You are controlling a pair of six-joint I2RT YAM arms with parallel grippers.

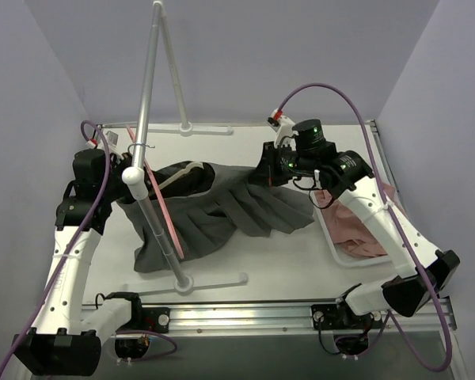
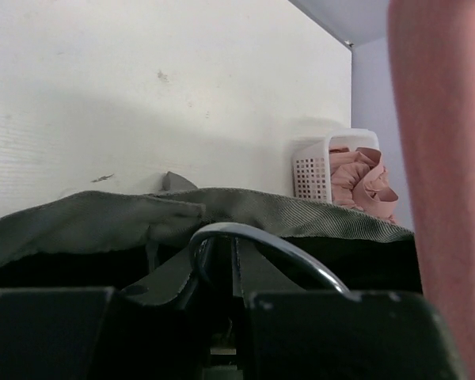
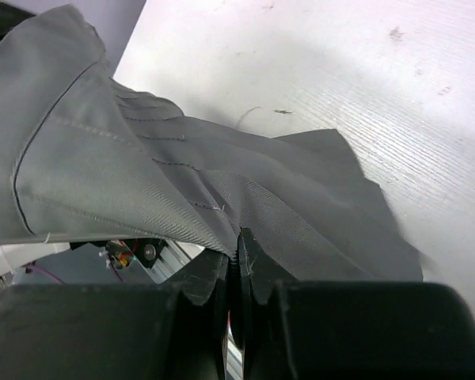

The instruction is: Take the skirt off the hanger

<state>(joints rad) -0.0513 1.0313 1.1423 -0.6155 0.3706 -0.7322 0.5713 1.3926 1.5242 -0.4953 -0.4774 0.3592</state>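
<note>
Skirt (image 1: 222, 214) of grey woven twill, pleated, with stitched seams and a flat waistband, spread in soft folds over the white table (image 1: 285, 261) between the two arms. Its left part is draped under the silver rail (image 1: 146, 95) of a clothes rack, whose white feet (image 1: 214, 281) rest on the table. A cream piece of the hanger (image 1: 182, 170) shows in the dark opening at the waist, so the garment is not yet off it.

Right gripper (image 3: 239, 252): jaws pressed together with no visible gap, pinching a fold of the grey cloth at the skirt's right end. The fabric rises from the pinch and fans out above the fingers; beyond it lies the matt, finely grained tabletop.

Left gripper (image 2: 226, 273): jaws almost together, leaving only a narrow slot. A thin, rounded wire hook (image 2: 301, 257) of bright metal arches out of that slot, so the jaws appear clamped on the hanger's hook. The waistband lies just behind it as a thick, ribbed edge.

Surroundings: a white plastic basket (image 1: 332, 237) with perforated walls stands at the table's right side, under the right arm, and holds crumpled pink cloth (image 1: 356, 229). A pink hanger, hung on the rail and seen edge-on, runs slantwise across the skirt; in the left wrist view it is a broad blurred band at the right edge. Rail and pink hanger both cross the skirt's left half.
</note>
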